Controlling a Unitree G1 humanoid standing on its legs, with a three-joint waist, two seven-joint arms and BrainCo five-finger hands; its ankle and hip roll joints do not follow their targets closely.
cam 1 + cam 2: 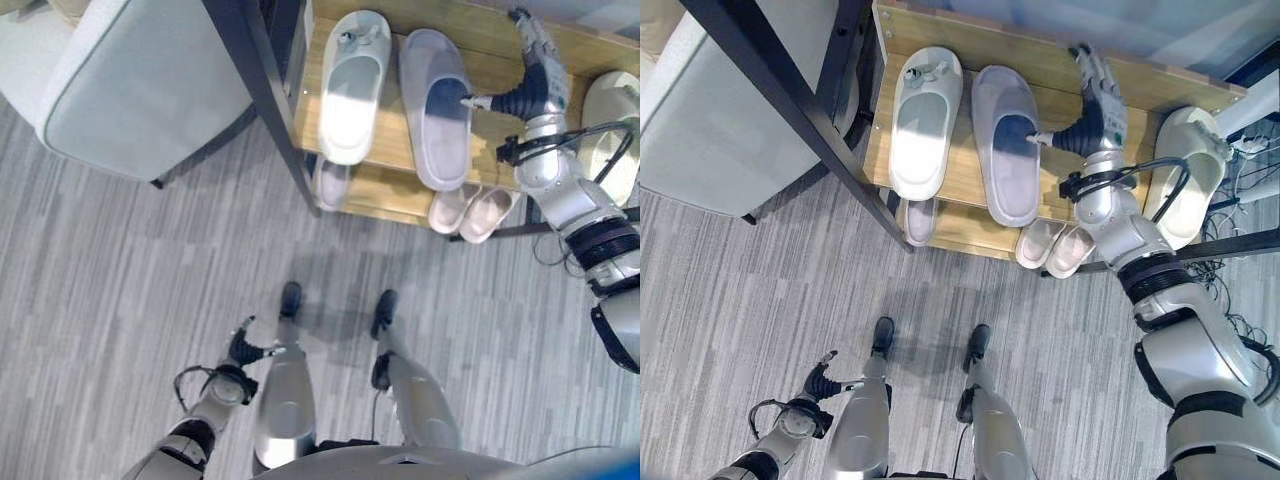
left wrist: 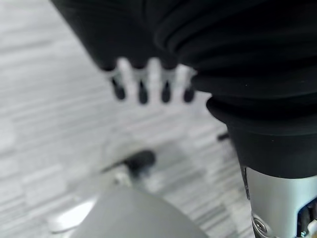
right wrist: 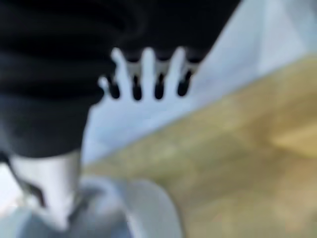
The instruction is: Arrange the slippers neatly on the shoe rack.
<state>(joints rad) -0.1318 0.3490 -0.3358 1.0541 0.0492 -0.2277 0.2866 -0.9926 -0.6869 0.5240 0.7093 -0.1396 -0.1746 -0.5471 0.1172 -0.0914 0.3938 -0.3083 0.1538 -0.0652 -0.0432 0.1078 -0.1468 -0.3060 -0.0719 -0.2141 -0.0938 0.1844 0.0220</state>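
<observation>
Right hand (image 1: 1095,100) fingers straight over shoe rack (image 1: 1140,95), thumb beside grey slipper (image 1: 1005,145).

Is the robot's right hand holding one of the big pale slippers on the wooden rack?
No, the right hand hovers with straight fingers over the wooden rack, beside the big pale slipper.

Bright even light, blurred wrist views

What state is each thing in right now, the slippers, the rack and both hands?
White slipper: flat on top shelf, sole down.
Grey slipper: flat beside it, thumb touching its inner edge.
Small pink slippers: paired on lower shelf.
Shoe rack: upright.
Right hand: open, over top shelf.
Left hand: open, idle, low.
</observation>
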